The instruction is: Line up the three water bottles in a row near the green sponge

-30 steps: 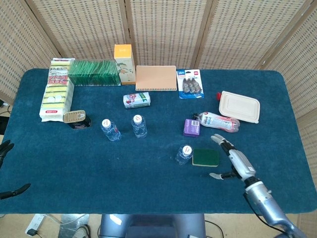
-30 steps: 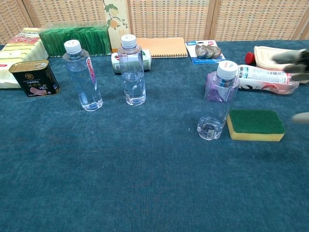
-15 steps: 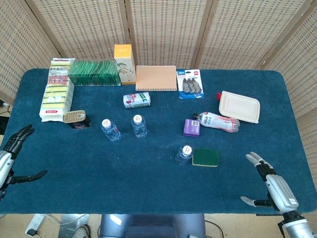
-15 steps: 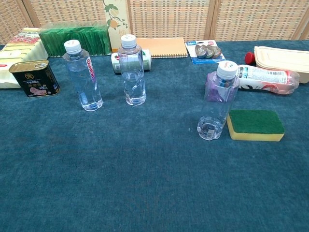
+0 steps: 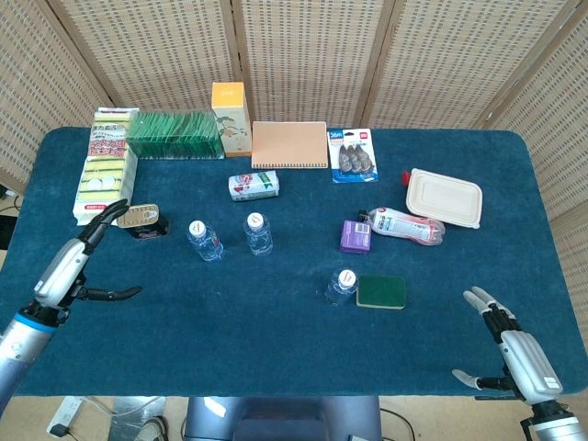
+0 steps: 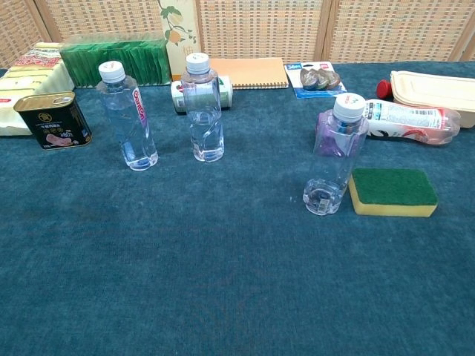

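1. Head view: three clear plastic water bottles with white caps are being seen standing upright on the dark blue cloth-covered surface [image 5: 276, 349]. The bottle by the sponge [image 5: 341, 286] is standing just beside the left edge of the green-topped sponge [image 5: 381, 292]; the red-labelled bottle [image 5: 205, 240] and the ribbed bottle [image 5: 258, 233] are standing near each other, well apart from the sponge.

2. Head view: the left hand [image 5: 81, 262] is being held over the surface with fingers spread and nothing in it, near the small dark tin [image 5: 142, 220]. The right hand [image 5: 510, 354] is being held spread and empty at the near right edge.

3. Chest view: neither hand is being shown. The bottle by the sponge [image 6: 335, 156] is nearly touching the sponge [image 6: 392, 191]. The red-labelled bottle [image 6: 128, 117] and the ribbed bottle [image 6: 202, 108] are looking thin-walled.

4. Judgement: the bottles are probably light, tippy and easily crushed; each is best being wrapped gently around the mid-body, below the cap, and kept upright.
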Controlling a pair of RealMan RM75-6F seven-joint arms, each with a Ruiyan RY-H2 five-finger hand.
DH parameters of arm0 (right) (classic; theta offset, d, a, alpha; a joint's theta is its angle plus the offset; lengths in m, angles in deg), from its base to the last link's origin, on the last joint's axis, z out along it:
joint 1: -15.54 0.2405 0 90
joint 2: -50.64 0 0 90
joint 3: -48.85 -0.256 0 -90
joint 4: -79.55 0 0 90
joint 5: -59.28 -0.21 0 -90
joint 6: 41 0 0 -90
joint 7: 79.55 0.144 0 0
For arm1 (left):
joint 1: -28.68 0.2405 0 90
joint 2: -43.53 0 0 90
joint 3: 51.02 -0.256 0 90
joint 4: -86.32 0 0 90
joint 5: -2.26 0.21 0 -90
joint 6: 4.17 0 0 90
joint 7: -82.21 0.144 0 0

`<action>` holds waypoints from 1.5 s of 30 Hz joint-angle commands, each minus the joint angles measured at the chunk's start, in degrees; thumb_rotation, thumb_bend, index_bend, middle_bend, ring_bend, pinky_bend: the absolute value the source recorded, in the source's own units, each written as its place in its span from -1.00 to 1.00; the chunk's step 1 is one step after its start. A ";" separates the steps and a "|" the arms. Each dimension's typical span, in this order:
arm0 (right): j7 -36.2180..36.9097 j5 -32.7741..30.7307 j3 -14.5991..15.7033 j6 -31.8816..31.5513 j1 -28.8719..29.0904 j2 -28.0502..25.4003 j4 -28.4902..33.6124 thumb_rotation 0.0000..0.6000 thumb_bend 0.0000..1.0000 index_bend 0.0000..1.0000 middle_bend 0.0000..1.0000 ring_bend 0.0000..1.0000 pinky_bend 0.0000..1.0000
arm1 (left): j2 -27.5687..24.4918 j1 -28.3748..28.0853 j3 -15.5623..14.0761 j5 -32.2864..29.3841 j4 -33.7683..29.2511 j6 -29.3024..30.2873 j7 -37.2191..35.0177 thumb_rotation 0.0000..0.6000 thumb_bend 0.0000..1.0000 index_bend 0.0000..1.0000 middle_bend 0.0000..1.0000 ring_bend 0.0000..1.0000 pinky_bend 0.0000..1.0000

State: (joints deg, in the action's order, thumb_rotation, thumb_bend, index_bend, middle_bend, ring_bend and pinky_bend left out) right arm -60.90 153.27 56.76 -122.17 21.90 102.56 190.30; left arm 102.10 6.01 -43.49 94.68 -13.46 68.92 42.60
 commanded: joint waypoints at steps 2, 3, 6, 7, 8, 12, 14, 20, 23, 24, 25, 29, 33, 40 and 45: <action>0.41 0.46 -0.13 -0.01 -0.17 -0.25 0.11 1.00 -0.89 -0.95 -1.00 -1.00 -0.98 | 3.89 -4.89 2.28 -1.43 0.75 -4.34 0.69 1.00 -0.89 -1.00 -1.00 -1.00 -0.98; 0.47 0.49 -0.21 -0.04 -0.22 -0.27 0.14 1.00 -0.89 -0.95 -1.00 -1.00 -0.98 | 4.84 -5.74 2.62 -1.45 1.02 -4.83 0.88 1.00 -0.89 -1.00 -1.00 -1.00 -0.98; 0.61 0.52 -0.42 0.05 -0.34 -0.38 0.30 1.00 -0.89 -0.95 -1.00 -1.00 -0.98 | 9.18 -8.66 3.99 -2.53 2.41 -6.35 0.68 1.00 -0.89 -1.00 -1.00 -1.00 -0.98; 0.81 0.71 -0.37 0.08 -0.38 -0.57 0.38 1.00 -0.89 -0.95 -1.00 -1.00 -0.98 | 10.33 -9.52 4.39 -3.10 2.79 -7.02 0.62 1.00 -0.89 -1.00 -1.00 -1.00 -0.97; 0.95 0.82 -0.38 0.26 -0.32 -0.60 0.40 1.00 -0.89 -0.95 -1.00 -1.00 -0.98 | 11.37 -10.40 4.78 -3.79 3.09 -7.86 0.54 1.00 -0.89 -1.00 -1.00 -1.00 -0.94; 1.87 0.81 -0.53 0.61 -0.30 -0.90 0.29 1.00 -0.89 -0.95 -1.00 -1.00 -0.98 | 15.97 -13.60 6.78 -7.05 4.73 -10.11 1.64 1.00 -0.89 -1.00 -1.00 -1.00 -0.87; 2.26 0.82 -0.66 0.68 -0.30 -1.01 0.16 1.00 -0.89 -0.95 -1.00 -1.00 -0.98 | 18.90 -15.10 7.83 -9.38 6.05 -11.08 3.14 1.00 -0.89 -1.00 -1.00 -1.00 -0.87; 3.92 1.11 -0.82 1.21 -0.11 -1.61 -0.19 1.00 -0.90 -0.95 -1.00 -1.00 -0.98 | 26.94 -18.89 9.95 -15.02 10.53 -14.36 2.03 1.00 -0.89 -1.00 -1.00 -1.00 -0.87; 4.56 1.16 -0.89 1.34 -0.11 -1.89 -0.26 1.00 -0.89 -0.95 -1.00 -1.00 -0.98 | 30.06 -20.62 10.53 -17.08 13.32 -16.11 2.68 1.00 -0.89 -1.00 -1.00 -1.00 -0.87; 4.75 1.20 -0.92 1.33 -0.14 -2.00 -0.29 1.00 -0.89 -0.95 -1.00 -1.00 -0.98 | 31.31 -21.07 10.87 -17.89 14.32 -16.32 2.82 1.00 -0.89 -1.00 -1.00 -1.00 -0.87; 4.86 1.23 -0.94 1.32 -0.15 -2.05 -0.31 1.00 -0.89 -0.95 -1.00 -1.00 -0.98 | 31.92 -21.25 11.04 -18.24 14.81 -16.33 2.89 1.00 -0.89 -1.00 -1.00 -1.00 -0.88; 5.67 1.68 -0.99 1.32 -0.15 -2.38 -0.38 1.00 -0.89 -0.95 -1.00 -1.00 -0.98 | 35.83 -22.43 12.07 -19.73 18.13 -16.36 2.25 1.00 -0.89 -1.00 -1.00 -1.00 -0.92; 6.38 1.87 -0.98 1.57 -0.10 -2.69 -0.43 1.00 -0.89 -0.95 -1.00 -1.00 -0.98 | 38.03 -22.96 12.40 -19.65 20.08 -16.26 0.59 1.00 -0.89 -1.00 -1.00 -1.00 -0.92; 7.55 2.16 -0.99 1.41 -0.28 -3.15 -0.56 1.00 -0.89 -0.95 -1.00 -1.00 -0.98 | 40.15 -22.79 12.78 -20.48 23.52 -16.41 -1.99 1.00 -0.89 -1.00 -1.00 -1.00 -0.92; 7.85 2.61 -0.95 1.40 -0.33 -3.34 -0.42 1.00 -0.89 -0.95 -1.00 -1.00 -0.99 | 42.45 -23.46 12.57 -20.33 26.96 -17.73 -4.55 1.00 -0.89 -1.00 -1.00 -1.00 -0.92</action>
State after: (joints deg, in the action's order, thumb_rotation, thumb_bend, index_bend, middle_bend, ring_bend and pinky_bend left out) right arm -53.08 155.85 55.79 -120.77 21.58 99.24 189.85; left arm 143.72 -17.18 -30.85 74.31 12.55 51.68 38.99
